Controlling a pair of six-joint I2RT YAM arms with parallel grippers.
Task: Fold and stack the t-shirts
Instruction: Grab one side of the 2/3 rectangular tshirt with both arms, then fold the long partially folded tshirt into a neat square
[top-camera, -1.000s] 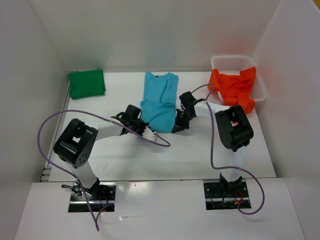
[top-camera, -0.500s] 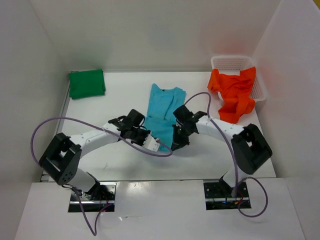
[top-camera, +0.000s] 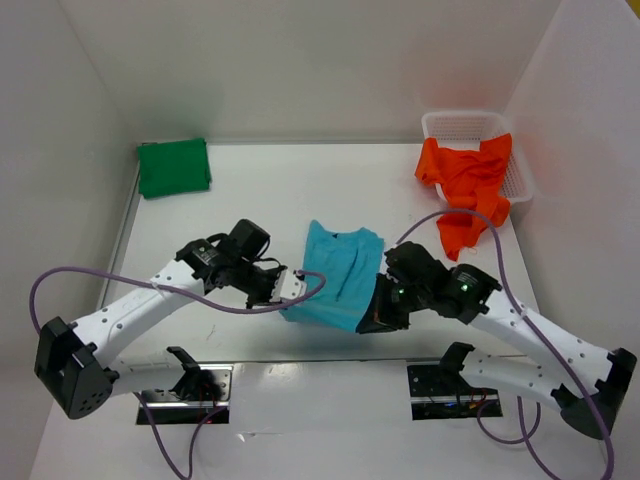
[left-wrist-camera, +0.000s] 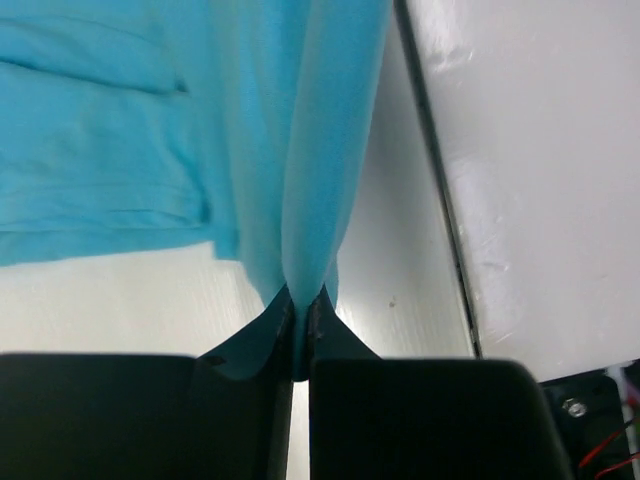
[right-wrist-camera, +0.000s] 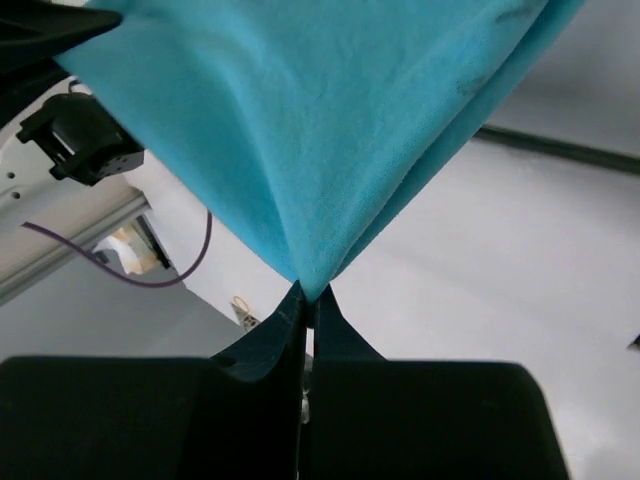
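The left arm (top-camera: 130, 310) folds out to an elbow at the near left, and its forearm runs toward the centre, where the left gripper (top-camera: 288, 300) has its fingers (left-wrist-camera: 240, 420) pressed together on a pinch of the turquoise t-shirt (top-camera: 340, 275). The right arm (top-camera: 530, 335) mirrors this pose with its elbow at the near right, and the fingers (right-wrist-camera: 400, 420) of the right gripper (top-camera: 368, 320) are clamped on another pinch of the same shirt. The two grippers face each other, apart, at roughly the same depth.
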